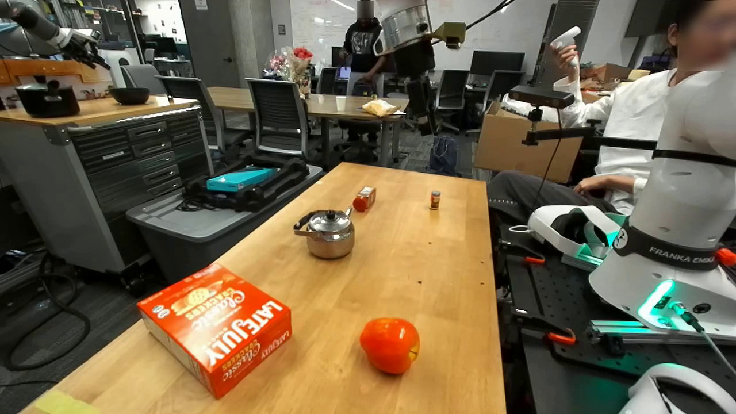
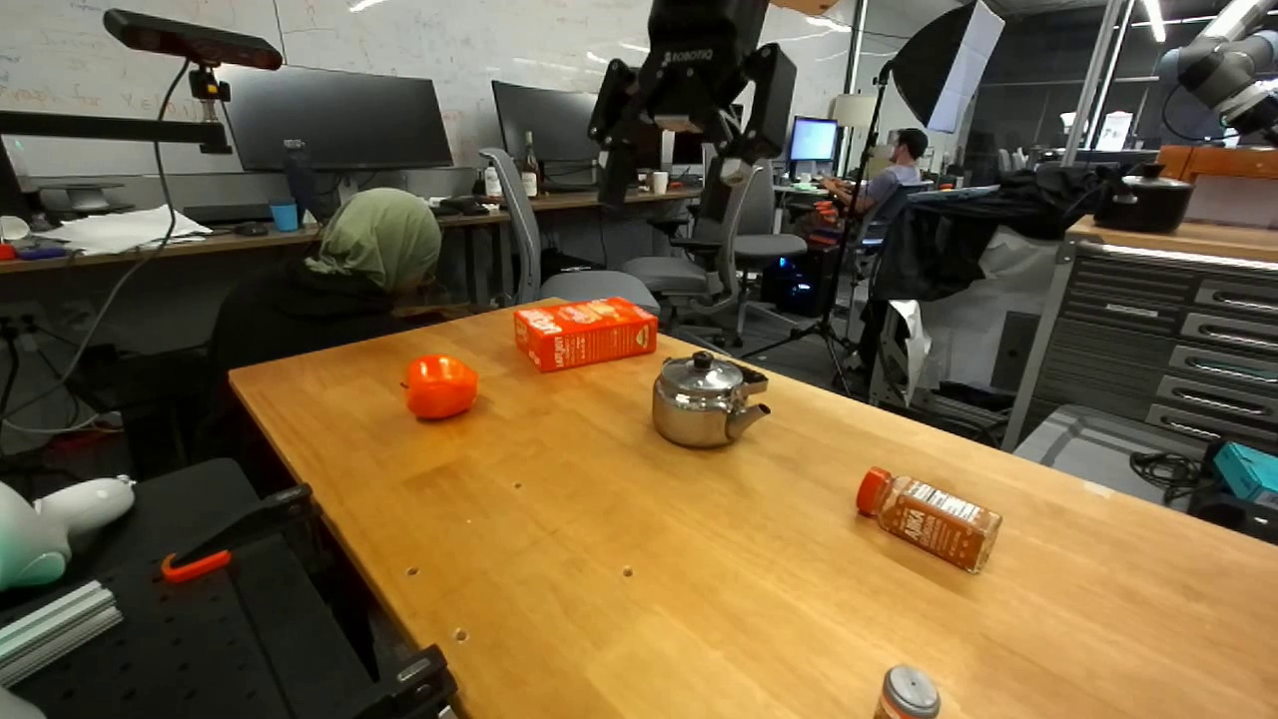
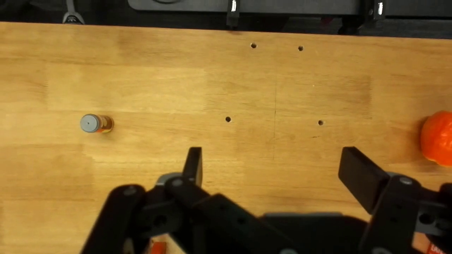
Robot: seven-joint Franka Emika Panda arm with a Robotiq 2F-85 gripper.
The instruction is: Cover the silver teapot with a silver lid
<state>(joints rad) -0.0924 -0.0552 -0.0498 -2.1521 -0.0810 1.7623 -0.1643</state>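
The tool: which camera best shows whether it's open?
The wrist view: it shows the tool close up, both fingers spread wide apart. In an exterior view it also shows open, though smaller; in an exterior view it is seen nearly side-on, so the gap is hard to judge.

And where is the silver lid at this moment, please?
In an exterior view, the silver lid sits on top of the silver teapot, with the red cracker box to the left and the red-capped bottle to the right.

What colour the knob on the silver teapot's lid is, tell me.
The lid knob is black; it shows best in an exterior view.
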